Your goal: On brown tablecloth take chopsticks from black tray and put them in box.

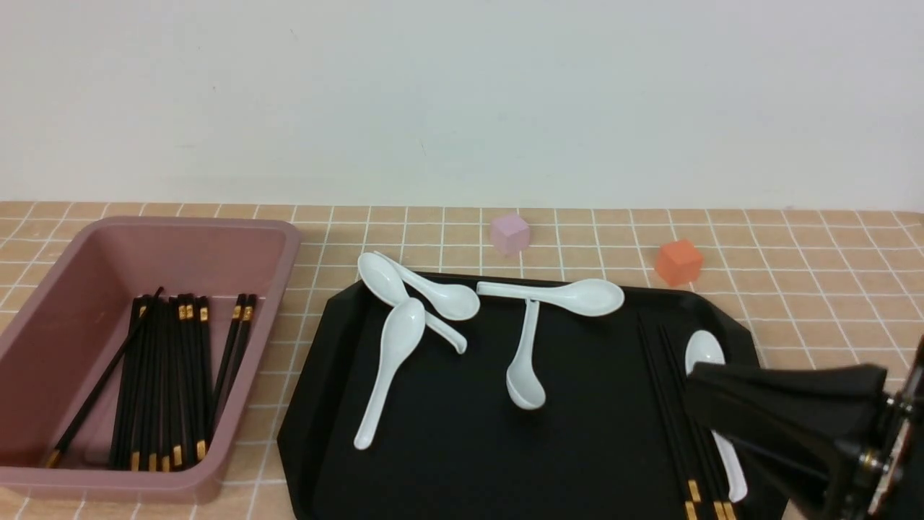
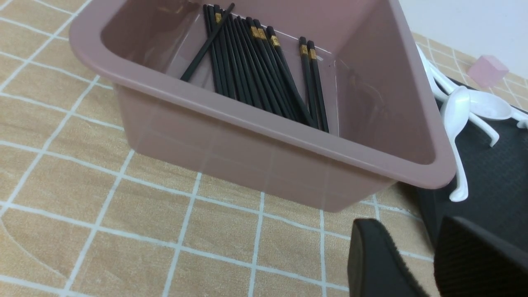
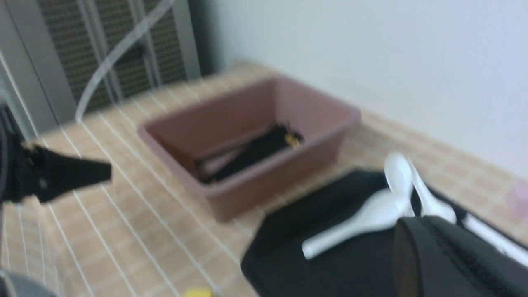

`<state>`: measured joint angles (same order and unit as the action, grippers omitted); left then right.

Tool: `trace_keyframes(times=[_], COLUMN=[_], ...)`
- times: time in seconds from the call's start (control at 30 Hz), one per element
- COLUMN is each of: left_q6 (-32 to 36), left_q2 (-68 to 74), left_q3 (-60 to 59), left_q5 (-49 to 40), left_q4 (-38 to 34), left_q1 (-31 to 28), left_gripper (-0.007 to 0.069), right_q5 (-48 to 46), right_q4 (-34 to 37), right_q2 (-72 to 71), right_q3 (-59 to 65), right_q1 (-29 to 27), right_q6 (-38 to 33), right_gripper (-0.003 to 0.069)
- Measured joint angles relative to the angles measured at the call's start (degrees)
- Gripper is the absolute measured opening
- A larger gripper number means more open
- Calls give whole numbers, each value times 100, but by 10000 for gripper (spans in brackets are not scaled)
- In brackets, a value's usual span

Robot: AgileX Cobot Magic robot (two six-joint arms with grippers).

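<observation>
Currently the right gripper (image 1: 691, 375) has its fingers pressed together into one tapered tip, with nothing seen between them. The right wrist view is blurred, and the fingers (image 3: 445, 255) read there as one dark mass. The tip points toward the robot's left, over the right end of the black tray (image 1: 447, 448). It is high above the chopsticks (image 1: 665, 390), a few black sticks lying side by side with gold bands at the near end. It does not touch them. The gripper body hides the middle of a white spoon (image 1: 704, 351) lying just right of those sticks.

The left gripper (image 2: 406, 227) has its fingers (image 2: 379, 264) apart with a clear gap, empty. It is low over the brown tablecloth (image 2: 82, 198), near the box's near corner and the tray edge.

The box (image 1: 216, 228) sits on the cloth left of the tray, with a narrow strip of cloth between them. A chopstick bundle (image 1: 162, 375) lies lengthwise inside, one stick crossed diagonally over the rest.

Clutter on the tray: a three-spoon cluster (image 1: 404, 318) overlapping at the far left part, and a spoon pair (image 1: 577, 296) touching in a T near the middle. A pink cube (image 1: 510, 233) and an orange cube (image 1: 678, 261) sit on the cloth beyond the tray's far edge, well apart.
</observation>
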<state>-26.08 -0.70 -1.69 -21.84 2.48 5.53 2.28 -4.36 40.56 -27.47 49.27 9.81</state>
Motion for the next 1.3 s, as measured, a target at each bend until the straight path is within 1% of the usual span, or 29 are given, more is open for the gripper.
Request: trace_keyframes(times=[0.03,0.1,0.27,0.7,0.87,0.93,1.03,1.13,1.17,1.23,1.27,1.3], left_q6=[0,0,0,0,0,0,0,0,0,0,0,0], left_q2=[0,0,0,0,0,0,0,0,0,0,0,0], left_q3=[0,0,0,0,0,0,0,0,0,0,0,0], left_q5=[0,0,0,0,0,0,0,0,0,0,0,0], left_q4=[0,0,0,0,0,0,0,0,0,0,0,0], left_q1=[0,0,0,0,0,0,0,0,0,0,0,0], left_gripper=[238,238,238,238,238,238,238,238,238,238,238,238], right_q5=[270,409,517,538,201,-64,-618,-1310,-1545,-1763,-1799,-1857], right_q4=[-5,-24,-41,-43,-83,-87,-87,-87,-95,-104,-104,-104], right_q2=[0,0,0,-6,-371,-589,-971,-1470,-1754,-2121,-2200,-2597], right_q3=[157,299,629,772,772,772,772,773,793,901,943,1232], right_q1=[0,0,0,0,-39,-266,-885,-1585,-1924,-2342,-2430,-2840], right_q6=[0,0,0,-6,-100,-144,-125,-81,-70,-58,-58,-49], right_gripper=[0,1,3,14,15,15,20,23,25,28,29,32])
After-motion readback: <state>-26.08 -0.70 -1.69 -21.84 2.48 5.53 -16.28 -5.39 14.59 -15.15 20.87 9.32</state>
